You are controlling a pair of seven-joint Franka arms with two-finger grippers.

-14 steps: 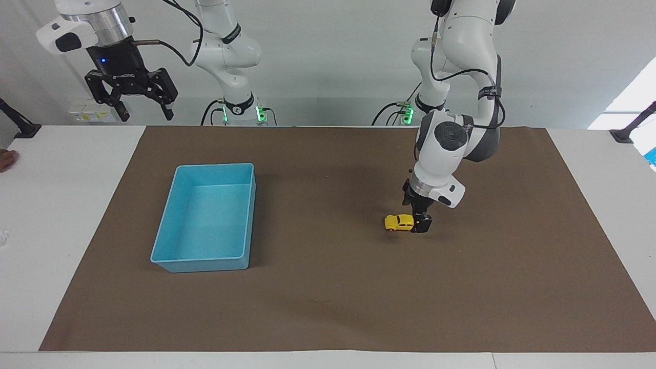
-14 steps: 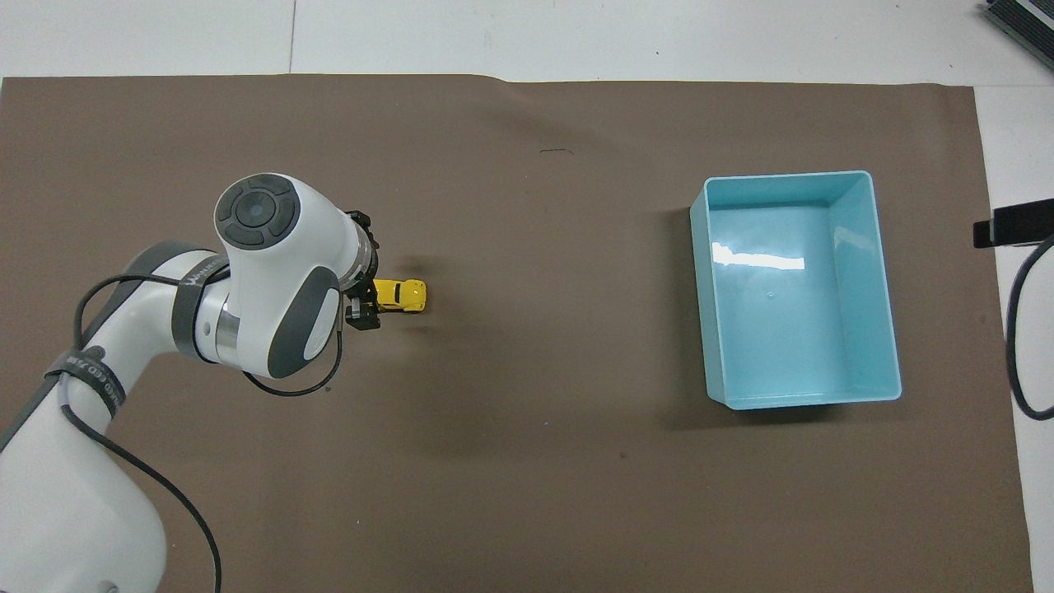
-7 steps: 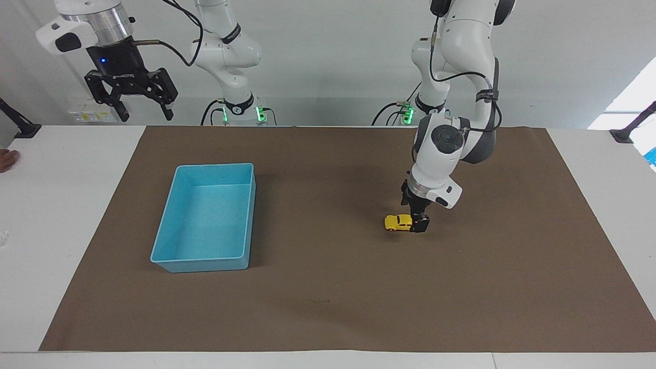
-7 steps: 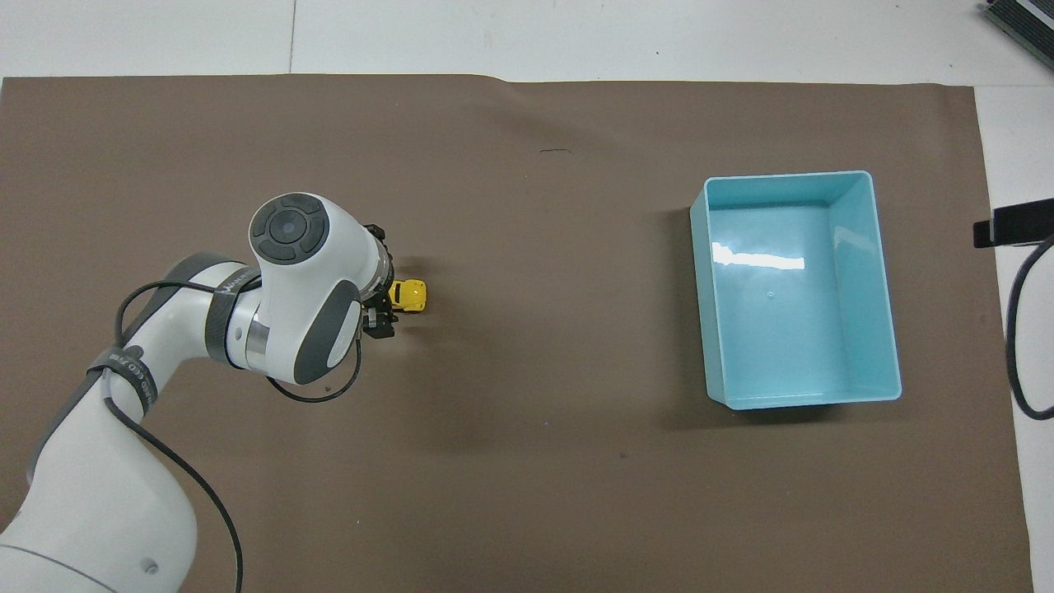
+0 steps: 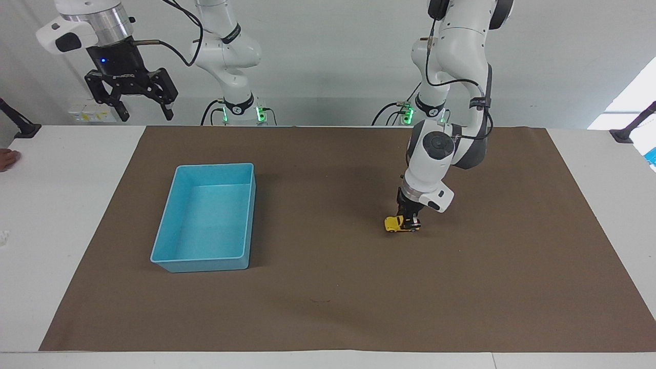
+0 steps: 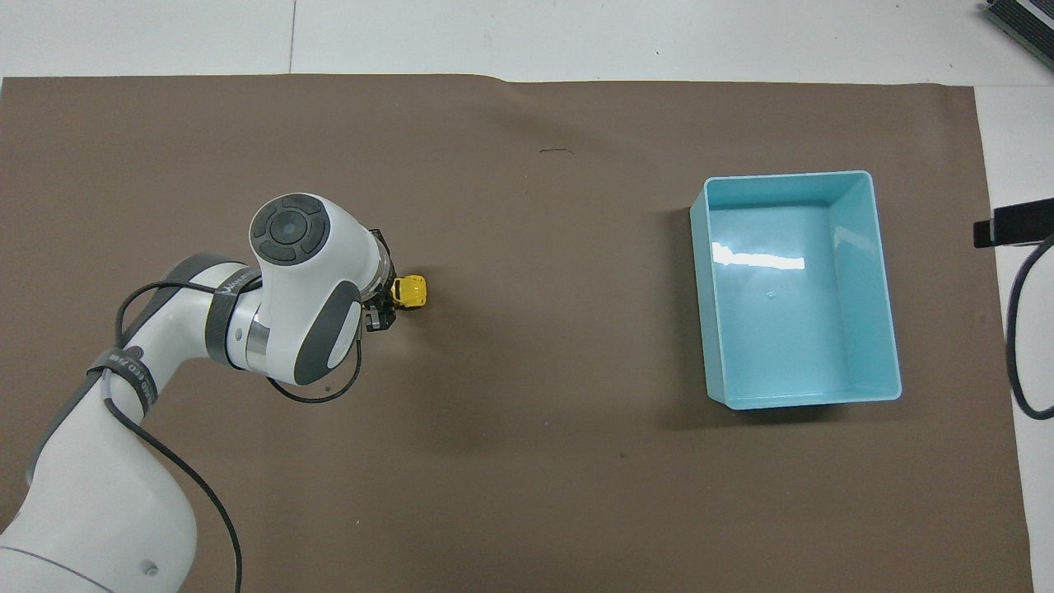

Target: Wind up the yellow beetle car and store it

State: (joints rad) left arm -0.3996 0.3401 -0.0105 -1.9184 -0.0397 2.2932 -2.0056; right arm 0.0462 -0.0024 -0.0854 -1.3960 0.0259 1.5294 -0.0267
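- Where the white bench point(image 5: 77, 205) carries everything, a brown mat point(image 5: 328, 297) covers most of its top, and all the task's things sit on that mat.
- The left arm point(image 5: 451, 102) reaches down from its base onto the mat at its own end of the bench, its wrist bent so that it hides most of its hand in the overhead view.
- The right arm point(image 5: 225, 46) waits raised near its base, with the right gripper point(image 5: 145, 110) held in the air above the bench's edge nearest the robots, past the mat's corner; its jaws are released, spread wide with nothing between them.
- The light blue tray point(image 5: 169, 259) stands on the mat toward the right arm's end of the bench, well apart from the car, with nothing visible inside it.
- The left gripper point(image 5: 409, 221) is down at mat level, right on the car; its jaws sit over the car's end that points toward the left arm's end of the bench, but I cannot tell whether they are clenched on it or only set around it.
- The yellow beetle car point(image 5: 393, 224) stands on the mat on its wheels, its free end pointing toward the tray; only that end shows clear of the jaws.
- Between the car and the tray lies a stretch of bare mat with no object on it.
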